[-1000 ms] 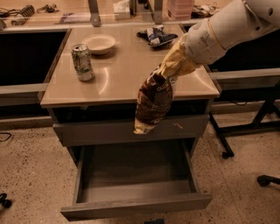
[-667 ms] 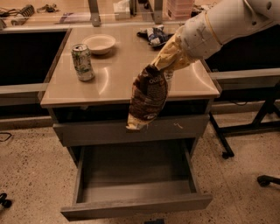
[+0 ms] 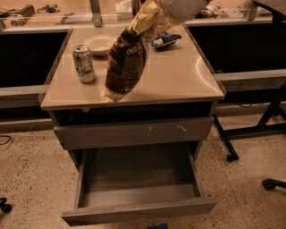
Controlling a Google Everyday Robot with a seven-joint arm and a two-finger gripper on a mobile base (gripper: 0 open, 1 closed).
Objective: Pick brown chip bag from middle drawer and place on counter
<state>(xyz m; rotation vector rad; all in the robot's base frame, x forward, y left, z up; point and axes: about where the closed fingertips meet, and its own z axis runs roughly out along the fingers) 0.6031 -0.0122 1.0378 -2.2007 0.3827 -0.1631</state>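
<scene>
Noted at top edge: gripper point(image 3: 161, 12), jaws clamped on crumpled cream end of brown chip bag point(image 3: 126, 67). Hangs tilted above counter point(image 3: 178, 76), lower end near front-left edge; cannot tell if touching. Below, middle drawer point(image 3: 138, 210) pulled out. Also on counter: soda can point(image 3: 84, 63), bowl point(image 3: 99, 44), small blue bag point(image 3: 165, 39).

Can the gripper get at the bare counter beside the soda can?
Probably yes: the gripper, above the counter, holds the brown chip bag there; the soda can stands aside.

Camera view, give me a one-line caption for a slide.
At the top edge, the pincer holds the brown chip bag hanging over the counter, the middle drawer open below.
</scene>
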